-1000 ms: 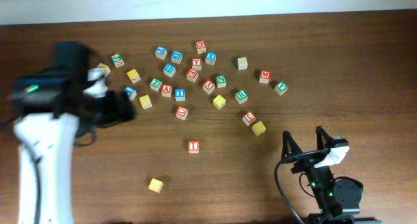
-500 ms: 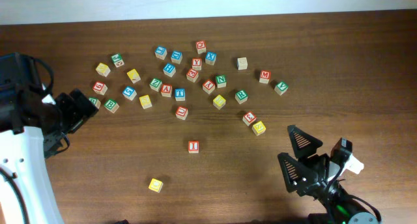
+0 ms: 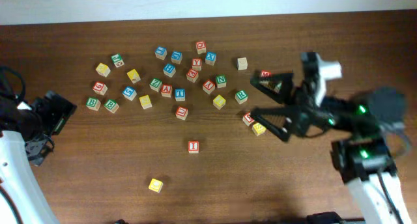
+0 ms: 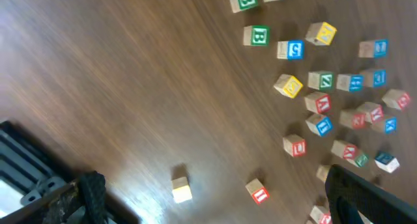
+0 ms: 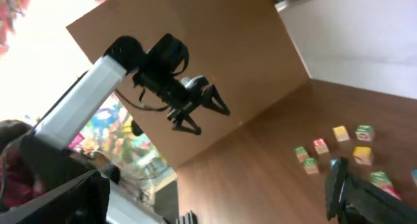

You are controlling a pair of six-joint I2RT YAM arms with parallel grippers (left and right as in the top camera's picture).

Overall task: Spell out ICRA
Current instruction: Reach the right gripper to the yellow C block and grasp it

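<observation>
The red I cube [image 3: 193, 146] stands alone in front of the cluster and shows in the left wrist view [image 4: 258, 193]. A lone yellow cube [image 3: 155, 185], possibly the C, lies nearer the front, its letter unreadable; it also shows in the left wrist view [image 4: 181, 190]. The green R [image 3: 241, 95] and red A [image 3: 167, 90] sit in the cluster. My right gripper [image 3: 255, 97] is open and empty, hovering over the cluster's right side beside the R. My left gripper [image 3: 55, 113] is open and empty at the table's left edge.
Several other lettered cubes lie scattered across the back middle of the table, including a red cube [image 3: 249, 118] and a yellow one [image 3: 258, 127] under the right gripper. A brown board stands behind the left arm [image 5: 169, 74] in the right wrist view.
The right arm swung from the front right corner up and back over the right side of the cluster. The left arm drew back from the cluster to the left edge.
</observation>
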